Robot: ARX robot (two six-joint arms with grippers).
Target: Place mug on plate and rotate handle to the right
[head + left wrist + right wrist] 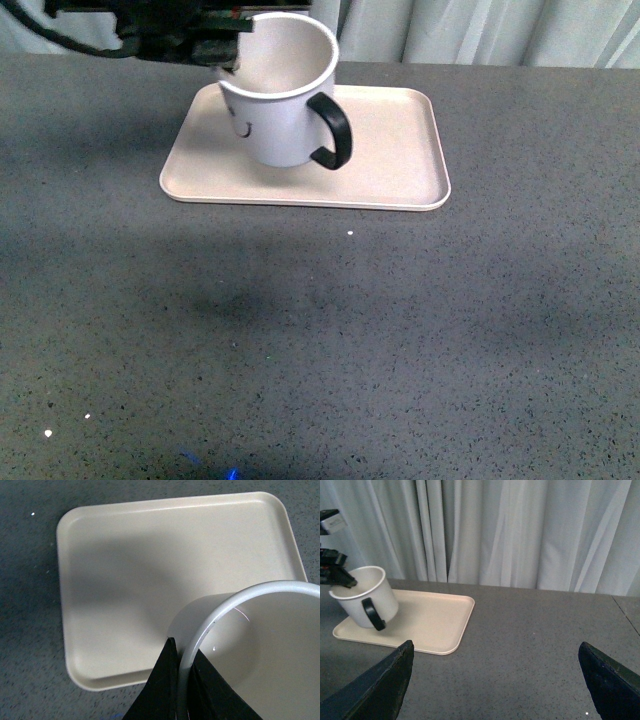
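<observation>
The white mug hangs tilted over the left part of the pale plate; I cannot tell whether it touches the plate. Its black handle points right and toward the camera. A bit of the black face print shows on its left side. My left gripper is shut on the mug's rim at the far left, one finger inside and one outside, as the left wrist view shows. In the right wrist view the mug and plate are at the left. My right gripper is open and empty, away from them.
The grey speckled table stretches in front of the plate. White curtains hang behind the table's far edge. The left arm's black body and cables sit at the top left of the front view.
</observation>
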